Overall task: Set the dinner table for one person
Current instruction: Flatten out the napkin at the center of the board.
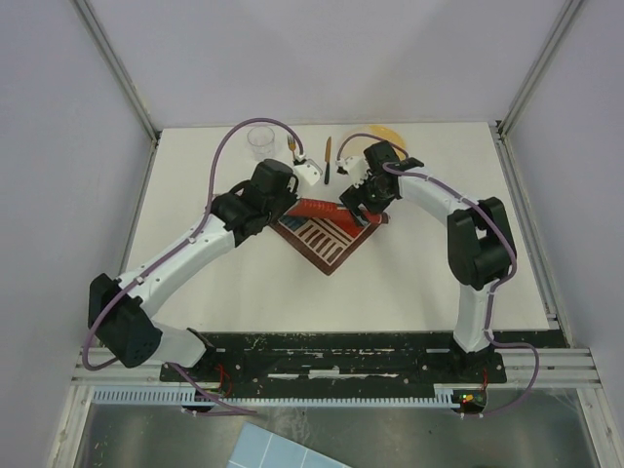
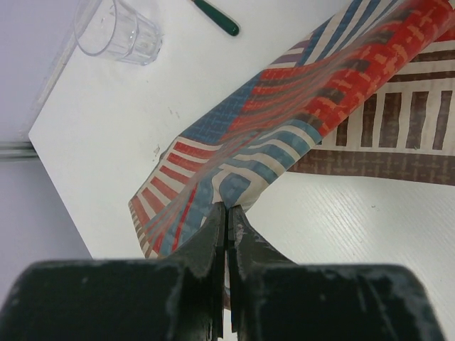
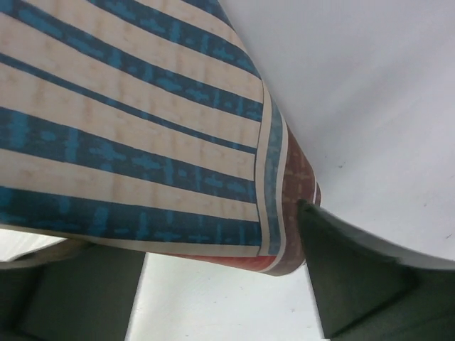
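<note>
Dinner table (image 1: 439, 283) beneath left claw (image 2: 229, 213) — tight on placemat (image 2: 298, 121) — right claw (image 3: 199, 234) wide apart

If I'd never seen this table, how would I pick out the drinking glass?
Start at the big white table and look along its far edge. Leftmost of the items lined up there stands a clear glass. It alone is see-through; its neighbours are coloured and opaque.

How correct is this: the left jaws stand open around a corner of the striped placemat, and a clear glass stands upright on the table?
One thing is wrong: the left gripper has its jaws shut on a corner of the striped placemat, not open, as the left wrist view shows. The clear glass does stand upright on the table.
</note>
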You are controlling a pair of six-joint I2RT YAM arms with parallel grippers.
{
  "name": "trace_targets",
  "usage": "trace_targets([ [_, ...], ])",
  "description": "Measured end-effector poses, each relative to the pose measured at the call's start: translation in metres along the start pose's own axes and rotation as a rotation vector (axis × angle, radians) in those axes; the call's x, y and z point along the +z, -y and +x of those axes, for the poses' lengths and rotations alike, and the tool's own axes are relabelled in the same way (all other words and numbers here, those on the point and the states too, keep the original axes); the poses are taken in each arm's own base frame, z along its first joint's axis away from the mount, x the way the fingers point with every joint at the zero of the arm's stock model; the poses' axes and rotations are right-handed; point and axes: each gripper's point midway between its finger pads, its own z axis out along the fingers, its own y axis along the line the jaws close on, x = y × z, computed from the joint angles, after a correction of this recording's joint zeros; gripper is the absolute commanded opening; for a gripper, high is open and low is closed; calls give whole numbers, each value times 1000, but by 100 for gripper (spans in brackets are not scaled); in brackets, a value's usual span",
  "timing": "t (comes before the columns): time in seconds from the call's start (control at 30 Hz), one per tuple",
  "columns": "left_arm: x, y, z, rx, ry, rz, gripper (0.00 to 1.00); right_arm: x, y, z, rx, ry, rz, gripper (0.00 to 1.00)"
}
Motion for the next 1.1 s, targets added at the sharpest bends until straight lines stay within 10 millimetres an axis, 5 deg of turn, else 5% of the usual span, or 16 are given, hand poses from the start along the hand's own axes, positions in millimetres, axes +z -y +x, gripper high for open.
trace_targets([
  [0.17,-6,-4,-2,-6,13,-11,3,-3,-9,-12,-20,13,-15,4],
  [0.43,-16,-12,-5,-10,32,-32,3,-15,-27,-16,-29,1,-92,2],
  [0.57,-31,-15,-5,-1,55,-17,3,-36,-43,-10,-42,-9,-131,2],
  [0.87,-96,0,-11,47,240,151,3,-149,-84,-1,-90,69,-188,2],
  [1.1,-128,26,-16,97,336,347,3,-236,-123,25,-149,209,-220,2],
])
